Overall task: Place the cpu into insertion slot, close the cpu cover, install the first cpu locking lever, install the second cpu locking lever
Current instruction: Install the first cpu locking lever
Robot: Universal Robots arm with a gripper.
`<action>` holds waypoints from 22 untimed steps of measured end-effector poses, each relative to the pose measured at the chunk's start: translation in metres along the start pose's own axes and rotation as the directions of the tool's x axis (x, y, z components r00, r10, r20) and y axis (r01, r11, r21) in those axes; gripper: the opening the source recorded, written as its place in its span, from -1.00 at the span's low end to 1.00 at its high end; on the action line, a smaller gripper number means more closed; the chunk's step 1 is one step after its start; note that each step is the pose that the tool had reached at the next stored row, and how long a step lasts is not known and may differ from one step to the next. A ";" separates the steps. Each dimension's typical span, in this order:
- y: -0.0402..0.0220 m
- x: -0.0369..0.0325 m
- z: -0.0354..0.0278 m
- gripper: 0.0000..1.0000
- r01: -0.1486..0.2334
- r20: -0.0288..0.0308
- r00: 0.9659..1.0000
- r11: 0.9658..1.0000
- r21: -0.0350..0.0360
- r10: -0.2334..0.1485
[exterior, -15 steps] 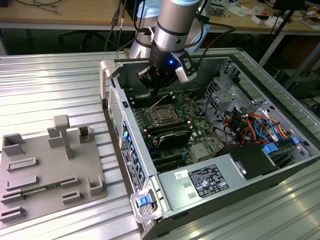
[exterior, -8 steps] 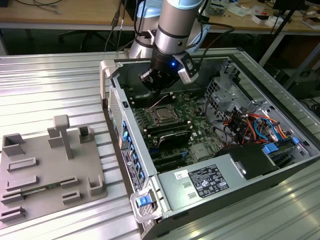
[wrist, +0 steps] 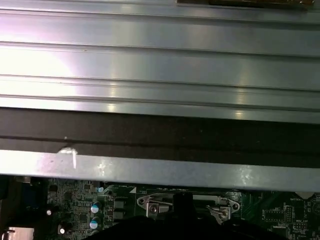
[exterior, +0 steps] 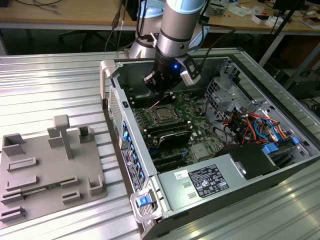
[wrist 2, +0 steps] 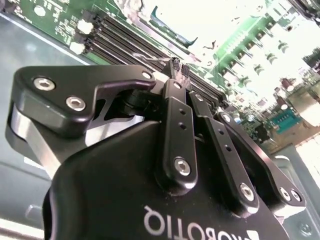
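The claw (exterior: 163, 94) hangs inside an open computer case (exterior: 125, 131) that lies on a ribbed metal tabletop (exterior: 50, 85). In the second wrist view the claw (wrist 2: 180, 69) has its two black fingers (wrist 2: 174, 115) squeezed together at the tips, and I cannot see anything between them. The tips are just above the green board (exterior: 202, 125), close to the long black memory slots (wrist 2: 112, 37). The cpu (exterior: 163, 114) is a small shiny square, and it sits in the insertion slot (exterior: 153, 117), just beside the claw. A grey tray (exterior: 30, 187) with blocks on it rests on the tabletop, well apart from the case on the exterior view's left.
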State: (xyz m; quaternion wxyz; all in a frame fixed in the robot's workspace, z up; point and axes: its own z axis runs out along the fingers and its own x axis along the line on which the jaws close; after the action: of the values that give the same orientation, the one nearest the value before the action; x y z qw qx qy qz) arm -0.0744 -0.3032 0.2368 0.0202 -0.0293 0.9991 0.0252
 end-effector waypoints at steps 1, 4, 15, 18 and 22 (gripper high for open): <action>-0.0001 -0.0011 0.0010 -0.79 0.000 0.001 1.000 1.000 0.000 0.000; 0.0001 -0.0048 0.0044 -0.79 0.001 0.003 1.000 1.000 0.000 -0.001; 0.0003 -0.0230 0.0278 -0.79 0.003 0.008 1.000 1.000 0.000 -0.003; 0.0002 -0.0229 0.0289 -0.79 0.003 0.008 1.000 1.000 0.000 -0.003; 0.0001 -0.0229 0.0312 -0.79 0.003 0.008 1.000 1.000 0.000 -0.003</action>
State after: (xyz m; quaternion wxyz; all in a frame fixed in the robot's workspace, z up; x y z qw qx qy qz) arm -0.0504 -0.3002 0.2066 0.0241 -0.0307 0.9989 0.0251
